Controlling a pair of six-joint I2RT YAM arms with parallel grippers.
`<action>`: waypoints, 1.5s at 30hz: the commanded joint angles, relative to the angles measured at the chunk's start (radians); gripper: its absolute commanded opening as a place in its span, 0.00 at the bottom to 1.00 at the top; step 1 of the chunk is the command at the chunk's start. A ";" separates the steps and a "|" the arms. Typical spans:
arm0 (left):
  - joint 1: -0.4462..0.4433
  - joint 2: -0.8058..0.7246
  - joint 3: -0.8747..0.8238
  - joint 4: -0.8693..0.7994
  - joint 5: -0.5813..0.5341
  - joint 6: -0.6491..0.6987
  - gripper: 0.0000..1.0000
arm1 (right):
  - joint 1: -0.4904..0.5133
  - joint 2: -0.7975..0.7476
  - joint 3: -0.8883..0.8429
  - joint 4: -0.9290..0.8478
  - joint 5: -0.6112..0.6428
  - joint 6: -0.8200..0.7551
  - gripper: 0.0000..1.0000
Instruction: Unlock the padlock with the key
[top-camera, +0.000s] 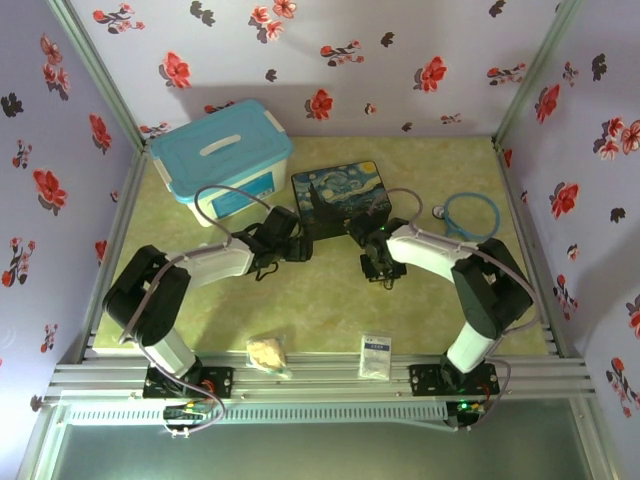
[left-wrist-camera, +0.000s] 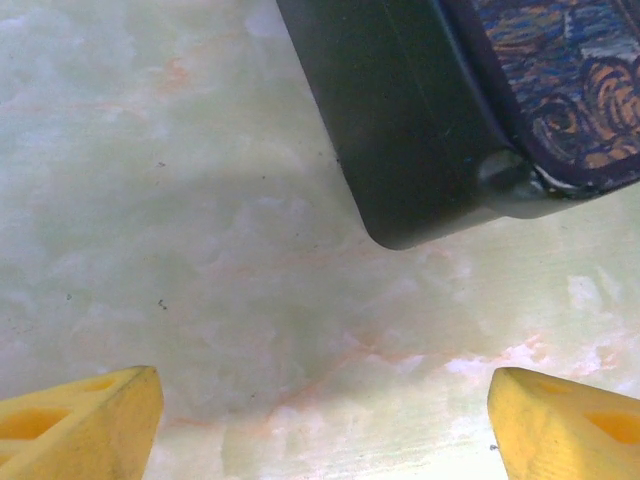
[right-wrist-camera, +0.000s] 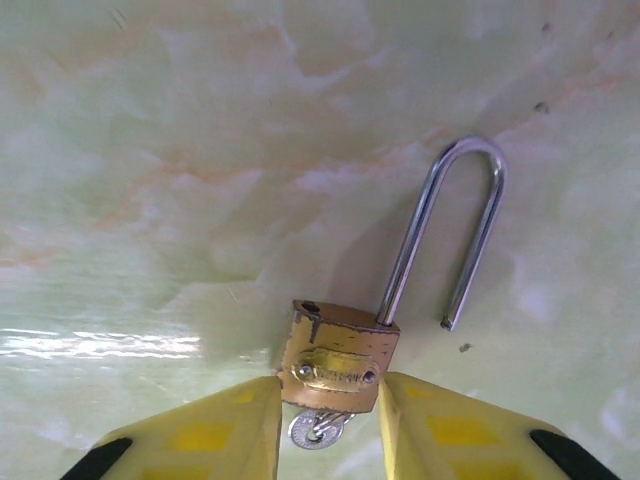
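In the right wrist view my right gripper (right-wrist-camera: 330, 388) is opening off the brass padlock (right-wrist-camera: 338, 350), with one yellow finger to each side of its body. The silver shackle (right-wrist-camera: 470, 200) stands swung out, its free end clear of the body and its hole bare. The key (right-wrist-camera: 318, 430) pokes from the padlock's underside between my fingers, and only its small round silvery head shows. My left gripper (left-wrist-camera: 322, 400) hangs open over bare table, with nothing between its yellow fingertips. From above, the left gripper (top-camera: 283, 240) and right gripper (top-camera: 378, 262) sit just in front of the tin.
The dark starry-night tin (top-camera: 335, 195) lies mid-table, its corner (left-wrist-camera: 420, 120) close ahead of my left fingers. A blue lidded box (top-camera: 222, 160) stands back left and a blue ring (top-camera: 470, 213) back right. A white packet (top-camera: 375, 355) and a crumpled beige lump (top-camera: 267, 353) lie near the front edge.
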 joint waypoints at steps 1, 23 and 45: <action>-0.010 -0.075 -0.035 0.059 -0.040 0.014 0.86 | -0.014 -0.154 -0.021 0.095 0.002 -0.018 0.46; 0.289 -0.912 -0.521 0.072 -0.391 0.431 1.00 | -0.482 -0.489 -0.469 0.848 0.244 -0.372 0.99; 0.693 -0.374 -0.632 0.893 0.021 0.455 1.00 | -0.603 -0.109 -0.750 1.825 0.127 -0.407 0.99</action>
